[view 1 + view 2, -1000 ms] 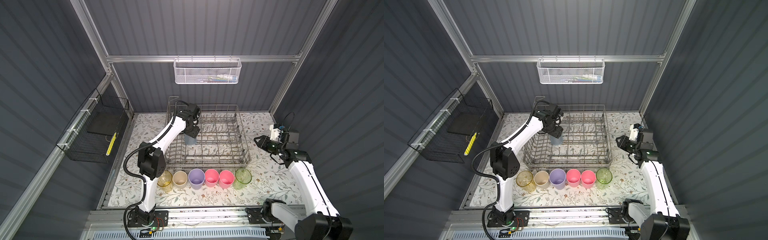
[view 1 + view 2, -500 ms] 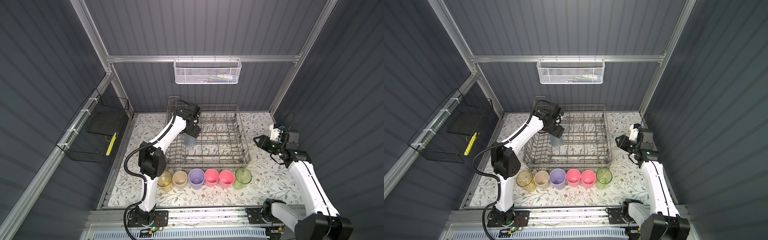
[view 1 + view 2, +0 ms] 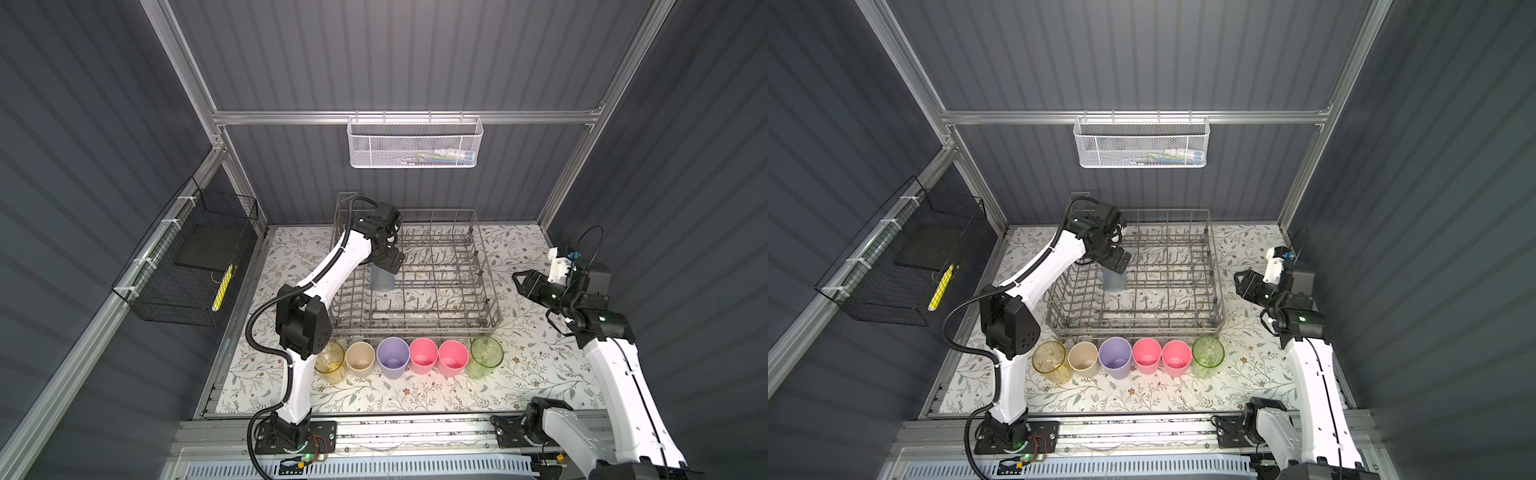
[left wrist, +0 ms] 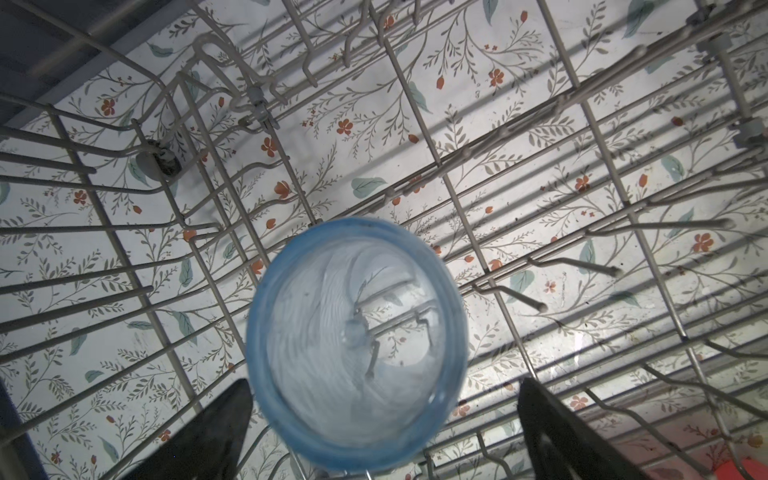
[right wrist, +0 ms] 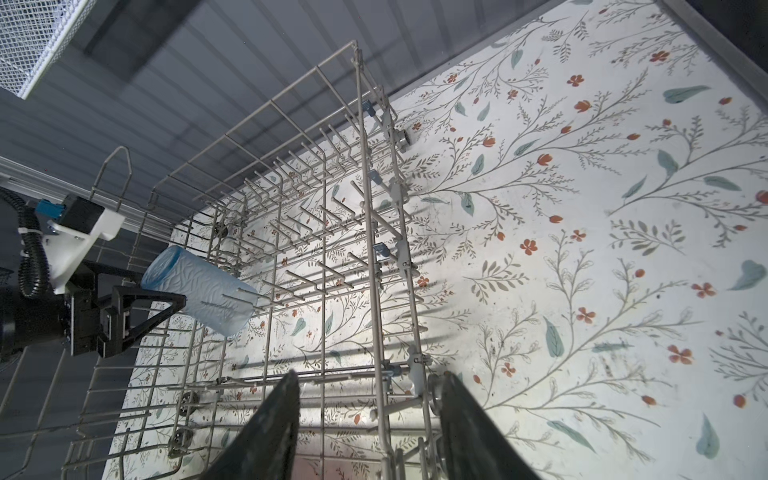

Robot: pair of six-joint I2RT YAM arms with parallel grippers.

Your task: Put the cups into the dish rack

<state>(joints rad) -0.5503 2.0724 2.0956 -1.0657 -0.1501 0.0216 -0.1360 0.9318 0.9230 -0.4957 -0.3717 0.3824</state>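
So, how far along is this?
Done: one blue cup sits upside down in the rack. In hand: nothing; the left gripper is open around that cup, and the right gripper is empty beside the rack. Left: six cups in a row on the table.

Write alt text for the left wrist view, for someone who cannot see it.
A see-through blue cup, seen end-on, stands among the prongs of a grey wire dish rack, with a prong showing through it. The left tool is open, its two black fingers flanking the cup. A flowered mat lies under the rack.
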